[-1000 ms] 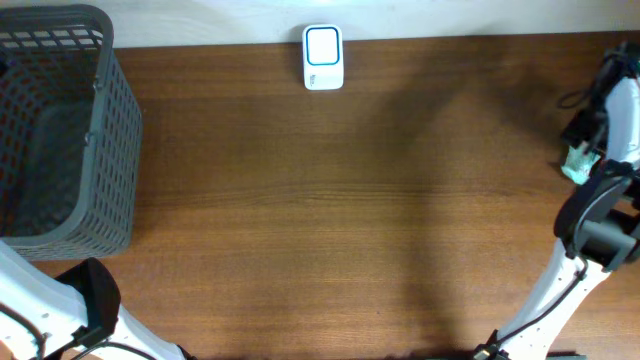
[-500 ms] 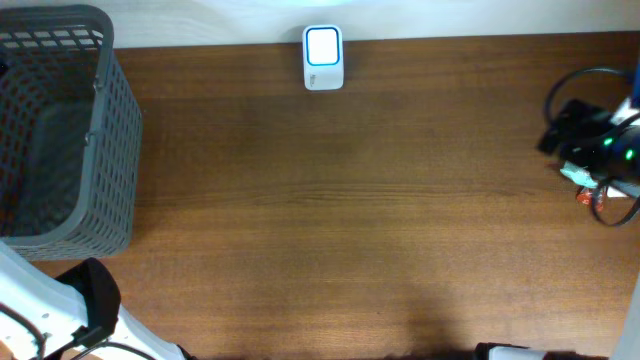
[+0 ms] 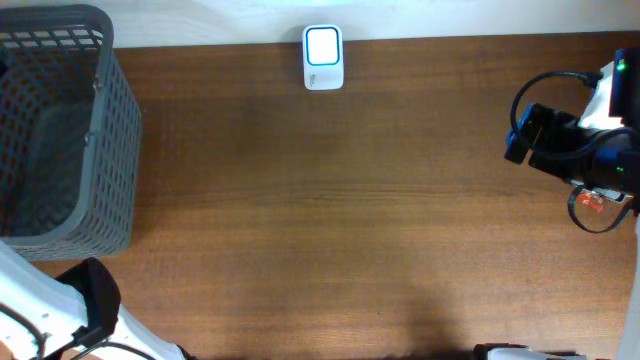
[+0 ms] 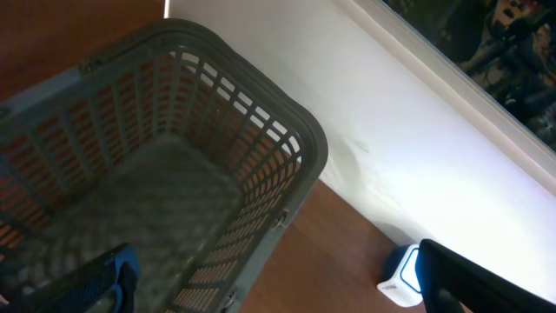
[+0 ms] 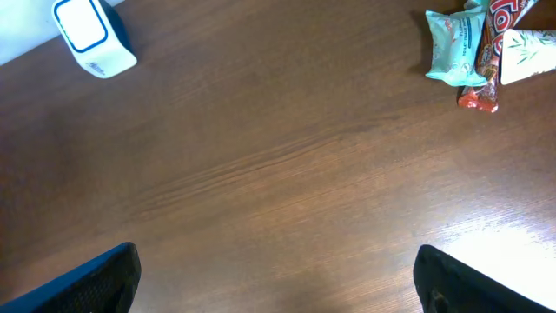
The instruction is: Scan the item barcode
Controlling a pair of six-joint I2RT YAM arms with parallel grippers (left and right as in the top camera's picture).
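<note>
Currently left end effector (image 4: 278,291) and right end effector (image 5: 278,287) both gape open; snack packets (image 5: 473,43), seemingly three, lie clustered.

Brown wood table (image 3: 350,220) w/ white scanner (image 3: 323,57) at its back edge. Grey mesh basket (image 3: 115,150) sits well left of scanner, at the table's left end. Well right of scanner, near the right edge, 3 snacks bunched & touching: teal pack (image 5: 453,43), red bar (image 5: 488,61), white pack (image 5: 528,43).
</note>
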